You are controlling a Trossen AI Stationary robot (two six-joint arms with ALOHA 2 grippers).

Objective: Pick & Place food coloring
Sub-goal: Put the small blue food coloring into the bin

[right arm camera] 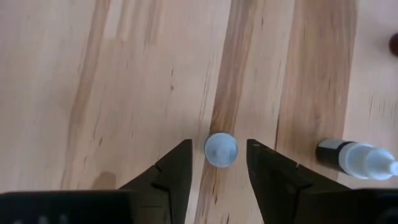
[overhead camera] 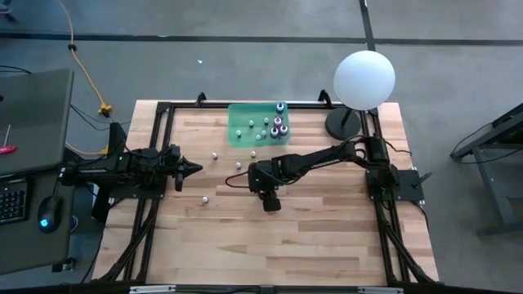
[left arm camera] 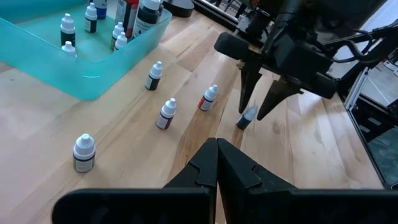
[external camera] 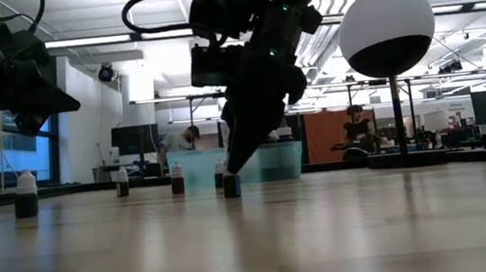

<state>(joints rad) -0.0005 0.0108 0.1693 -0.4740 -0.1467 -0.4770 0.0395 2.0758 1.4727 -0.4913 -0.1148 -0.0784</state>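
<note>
The food coloring bottles [left arm camera: 167, 114] are partly in the green tray [overhead camera: 241, 131] and partly on the wooden table [overhead camera: 327, 237]. In the tray, at the far middle of the table, stand several small white-capped bottles [left arm camera: 67, 29] and, in the corner nearest the white globe lamp [overhead camera: 364, 79], a few larger ones [overhead camera: 279, 124] with dark and pink bodies. I cannot count them exactly.

Outside the tray, some small bottles stand loose on the wood in front of it: one with a dark body [left arm camera: 153, 76], one with a red body [left arm camera: 209, 98], and one apart near the left side [left arm camera: 83, 153].

The right gripper [right arm camera: 217, 163] points straight down over one small bottle [right arm camera: 221, 149]. Its two fingers stand spread on both sides of the whitish cap, close to it, but a narrow gap shows on each side, so it does not pinch the bottle. Another bottle [right arm camera: 356, 158] stands upright just beside this gripper.

The left gripper [left arm camera: 217, 163] waits above the left side of the table with its fingers pressed together, holding nothing.
</note>
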